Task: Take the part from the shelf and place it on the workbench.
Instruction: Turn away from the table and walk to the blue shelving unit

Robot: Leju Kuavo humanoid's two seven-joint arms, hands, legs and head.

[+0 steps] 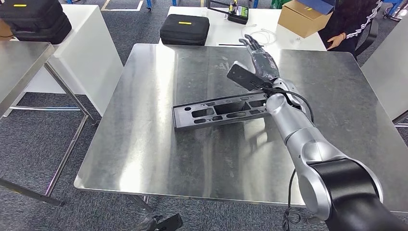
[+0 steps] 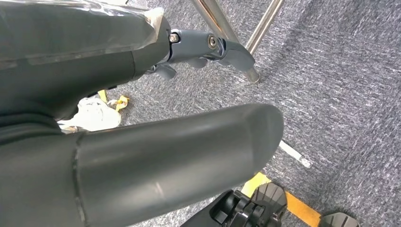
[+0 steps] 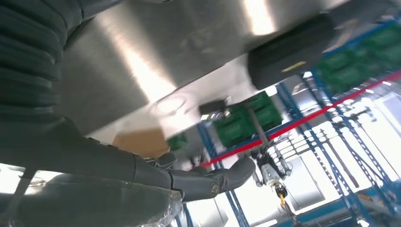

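The part (image 1: pixel 221 111) is a long black plastic frame with several cut-outs. It lies flat near the middle of the steel workbench (image 1: pixel 144 144). My right hand (image 1: pixel 260 57) hovers just beyond the part's right end, fingers stretched out and apart, holding nothing. In the right wrist view the right hand (image 3: pixel 189 182) shows its fingers extended over the shiny bench top (image 3: pixel 142 61). My left hand (image 2: pixel 156 142) hangs low beside the bench leg (image 2: pixel 222 33) over the grey carpet, its thumb and fingers apart with nothing in them.
Behind the bench a white table carries a black case (image 1: pixel 184 29) and a cardboard box (image 1: pixel 303 17), with a person (image 1: pixel 351 24) beside it. A second steel table (image 1: pixel 19 62) stands at the left and another table edge (image 1: pixel 389 67) at the right.
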